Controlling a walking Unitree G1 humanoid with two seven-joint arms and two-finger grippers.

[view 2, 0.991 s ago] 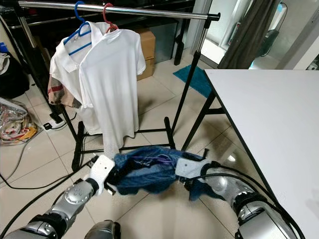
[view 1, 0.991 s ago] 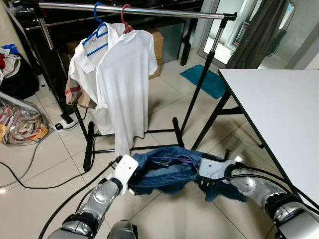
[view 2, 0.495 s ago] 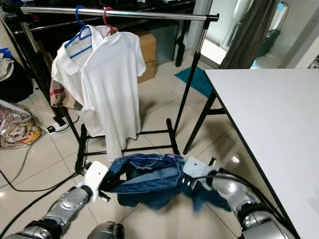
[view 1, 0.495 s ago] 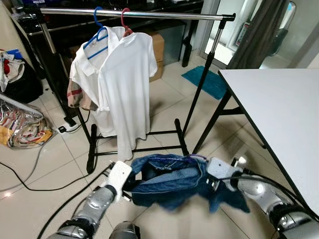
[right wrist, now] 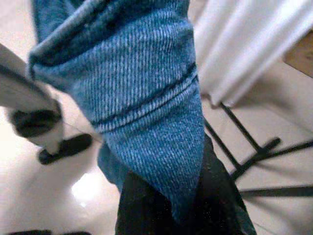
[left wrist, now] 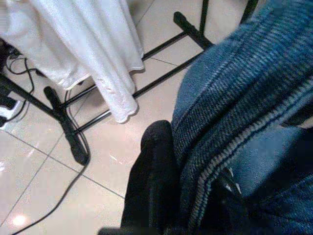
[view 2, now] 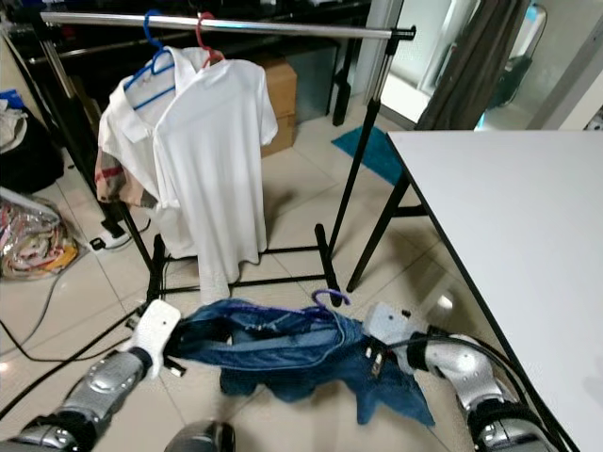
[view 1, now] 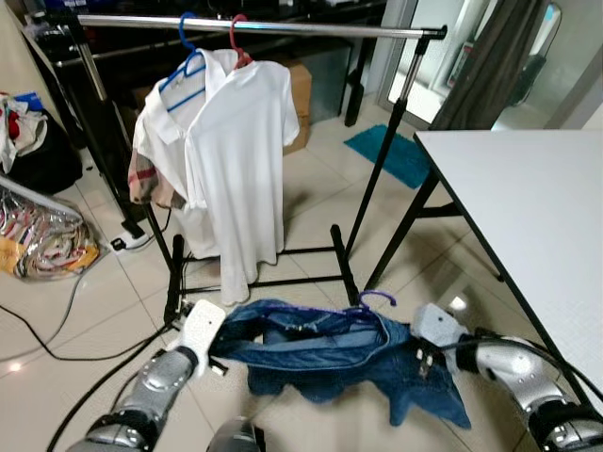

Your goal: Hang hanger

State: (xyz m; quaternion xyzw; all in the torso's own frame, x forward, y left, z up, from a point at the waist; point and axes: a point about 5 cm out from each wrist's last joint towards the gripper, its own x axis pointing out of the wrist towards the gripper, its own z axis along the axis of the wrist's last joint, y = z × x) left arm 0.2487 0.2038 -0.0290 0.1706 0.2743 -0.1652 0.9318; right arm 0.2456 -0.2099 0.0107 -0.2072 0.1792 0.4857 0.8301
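Observation:
A blue denim garment hangs stretched between my two grippers, low over the tiled floor. A purple hanger hook sticks up from its top edge. My left gripper is shut on the garment's left end, and the denim lies against a black finger. My right gripper is shut on the right end, where the denim drapes over its fingers. Beyond the garment stands the clothes rack with its steel rail.
Two white shirts hang on a blue and a red hanger at the rail's left part. The rack's black base bars lie just past the garment. A white table stands at the right. Cables and bags lie at the left.
Both grippers have moved apart, pulling the bunched denim out flat and wide. The purple hanger hook now stands up clear of the cloth. The camera has shifted slightly.

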